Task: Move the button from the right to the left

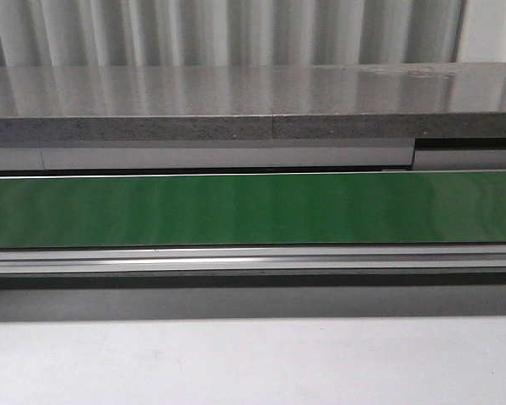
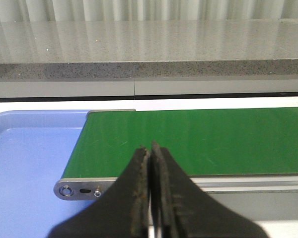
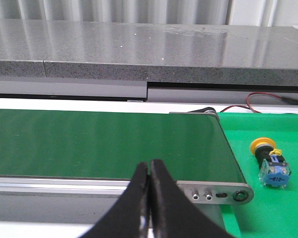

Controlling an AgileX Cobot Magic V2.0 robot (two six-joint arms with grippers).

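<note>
Both grippers, left (image 2: 150, 148) and right (image 3: 149, 163), are seen pressed together, empty. Only the right wrist view shows the button (image 3: 269, 162); only the left shows a blue tray (image 2: 27, 168).

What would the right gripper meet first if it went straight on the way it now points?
Probably the green conveyor belt: the right gripper is shut and aims over its near rail. The button lies well off that line, though depth is unclear.

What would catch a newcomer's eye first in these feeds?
The long green conveyor belt spanning the front view, below a grey stone counter. Next, the button lying on a green mat past the belt's end in the right wrist view, and the blue tray at the belt's other end in the left wrist view. Both hands, left and right, are shut and empty.
</note>
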